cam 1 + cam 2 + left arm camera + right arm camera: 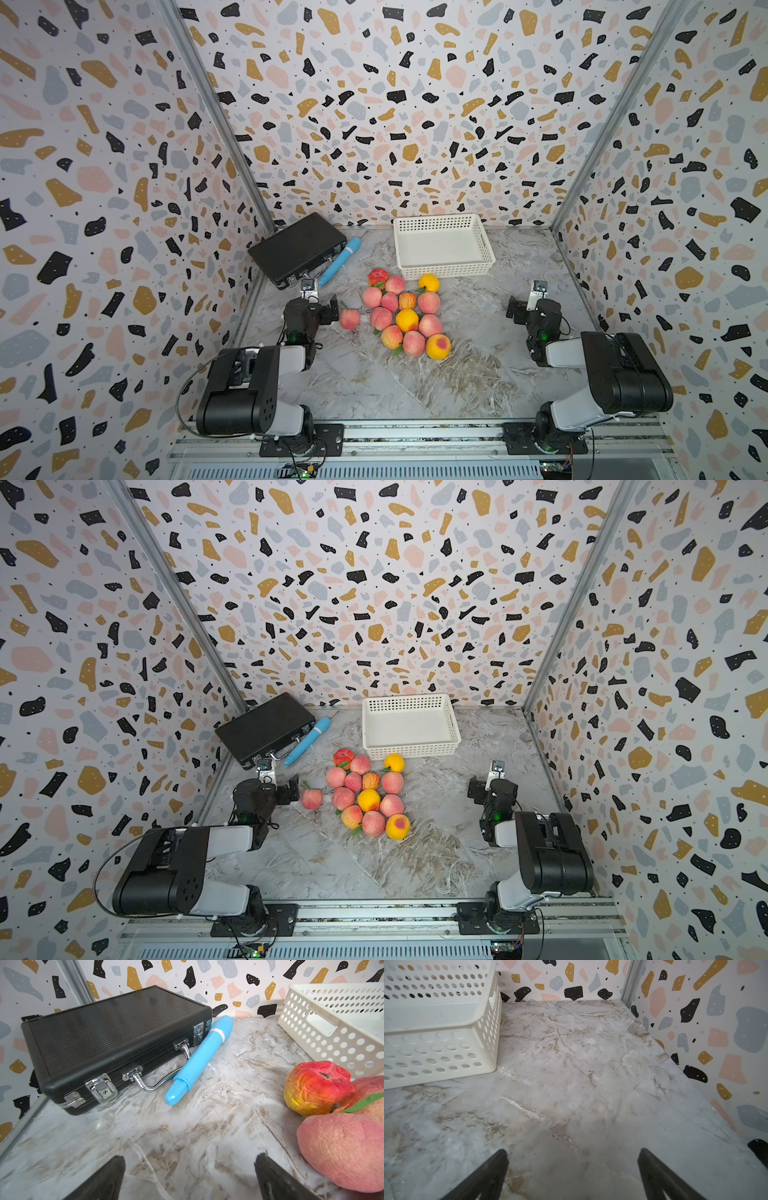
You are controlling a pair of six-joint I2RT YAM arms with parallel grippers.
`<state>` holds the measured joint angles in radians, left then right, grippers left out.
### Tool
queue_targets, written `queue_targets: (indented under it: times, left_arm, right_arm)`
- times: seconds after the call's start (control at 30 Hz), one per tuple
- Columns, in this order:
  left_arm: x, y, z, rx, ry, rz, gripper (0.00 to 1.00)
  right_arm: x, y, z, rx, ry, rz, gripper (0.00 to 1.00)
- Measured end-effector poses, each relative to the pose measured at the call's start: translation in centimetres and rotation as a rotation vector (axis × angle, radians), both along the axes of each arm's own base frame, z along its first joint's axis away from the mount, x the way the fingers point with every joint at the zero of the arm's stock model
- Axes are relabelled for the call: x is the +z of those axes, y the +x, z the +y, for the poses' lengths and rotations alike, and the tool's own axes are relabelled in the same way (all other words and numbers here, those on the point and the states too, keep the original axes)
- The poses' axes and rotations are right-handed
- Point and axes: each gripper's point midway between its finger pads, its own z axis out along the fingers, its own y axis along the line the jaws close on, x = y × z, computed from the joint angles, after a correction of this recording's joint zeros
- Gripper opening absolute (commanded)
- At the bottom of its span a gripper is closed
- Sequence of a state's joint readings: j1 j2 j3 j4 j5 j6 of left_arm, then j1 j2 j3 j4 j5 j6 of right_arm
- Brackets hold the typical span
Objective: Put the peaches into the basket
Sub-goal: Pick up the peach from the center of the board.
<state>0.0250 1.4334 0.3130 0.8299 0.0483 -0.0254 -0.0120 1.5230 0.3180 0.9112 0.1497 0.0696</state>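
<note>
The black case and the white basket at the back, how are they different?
The black case is dark and ribbed; the white basket is pale with hole-dotted walls. The case is shut, latches closed; the basket is open-topped and empty. The case lies askew to the back wall; the basket sits nearly square to it. Both are rectangular and rest on the marbled table.
</note>
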Motion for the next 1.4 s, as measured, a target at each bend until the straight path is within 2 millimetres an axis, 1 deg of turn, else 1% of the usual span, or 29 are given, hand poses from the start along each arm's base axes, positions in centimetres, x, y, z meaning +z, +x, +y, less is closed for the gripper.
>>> queue_targets:
  times: [0.53, 0.67, 0.7, 0.73, 0.8, 0.87, 0.9, 0.93, 0.97, 1.0, 1.03, 1.1, 1.17, 1.23, 1.33, 1.4]
  left_arm:
    - [0.0, 0.0, 0.0, 0.0, 0.0, 0.002, 0.99]
    - [0.2, -0.2, 0.6, 0.035, 0.003, 0.018, 0.99]
    - [0.6, -0.3, 0.8, 0.05, 0.004, 0.038, 0.99]
    - [1.4, -0.2, 1.0, 0.062, 0.001, 0.049, 0.99]
    - [4.6, 0.6, 1.4, 0.096, -0.018, 0.025, 0.99]
    - [8.8, 1.6, 1.5, 0.116, -0.057, -0.028, 0.99]
    - [10.4, 1.9, 1.5, 0.123, -0.08, -0.049, 0.99]
    - [11.7, 2.0, 1.4, 0.126, -0.112, -0.065, 0.99]
    - [12.5, 2.0, 1.2, 0.127, -0.143, -0.072, 0.99]
    - [12.7, 1.8, 0.9, 0.122, -0.181, -0.069, 0.98]
    - [12.4, 1.4, 0.4, 0.113, -0.228, -0.049, 0.97]
    - [11.1, 0.6, -0.9, 0.08, -0.302, 0.006, 0.97]
    - [9.5, -0.5, -2.9, 0.033, -0.369, 0.082, 0.96]
    - [8.5, -1.8, -5.2, -0.033, -0.406, 0.159, 0.97]
    - [8.6, -3.9, -8.4, -0.145, -0.44, 0.221, 0.97]
    - [8.9, -5.1, -9.7, -0.206, -0.458, 0.244, 0.97]
  right_arm:
    - [0.0, 0.0, 0.0, 0.0, 0.0, 0.002, 1.0]
    - [-0.1, -0.1, -0.1, -0.003, 0.0, 0.016, 1.0]
    - [0.0, -0.3, -0.2, -0.012, -0.002, 0.038, 1.0]
    - [0.4, -0.3, -0.4, -0.026, 0.0, 0.051, 1.0]
    - [2.6, 0.3, -0.8, -0.058, 0.018, 0.056, 1.0]
    - [6.2, 1.4, -0.6, -0.065, 0.06, 0.027, 1.0]
    - [7.9, 1.8, -0.4, -0.06, 0.086, 0.012, 0.99]
    - [9.5, 2.1, 0.1, -0.044, 0.121, 0.0, 0.96]
    - [10.7, 2.3, 0.6, -0.025, 0.152, -0.003, 0.93]
    - [11.4, 2.3, 1.4, 0.003, 0.195, 0.004, 0.92]
    - [11.8, 2.0, 2.1, 0.026, 0.236, 0.02, 0.9]
    - [11.2, 1.1, 3.8, 0.082, 0.322, 0.08, 0.88]
    - [9.5, -0.8, 5.8, 0.127, 0.389, 0.189, 0.88]
    - [8.3, -3.0, 7.7, 0.167, 0.425, 0.284, 0.87]
    - [7.7, -6.3, 10.5, 0.24, 0.478, 0.382, 0.86]
    - [7.5, -8.3, 12.2, 0.288, 0.5, 0.43, 0.84]
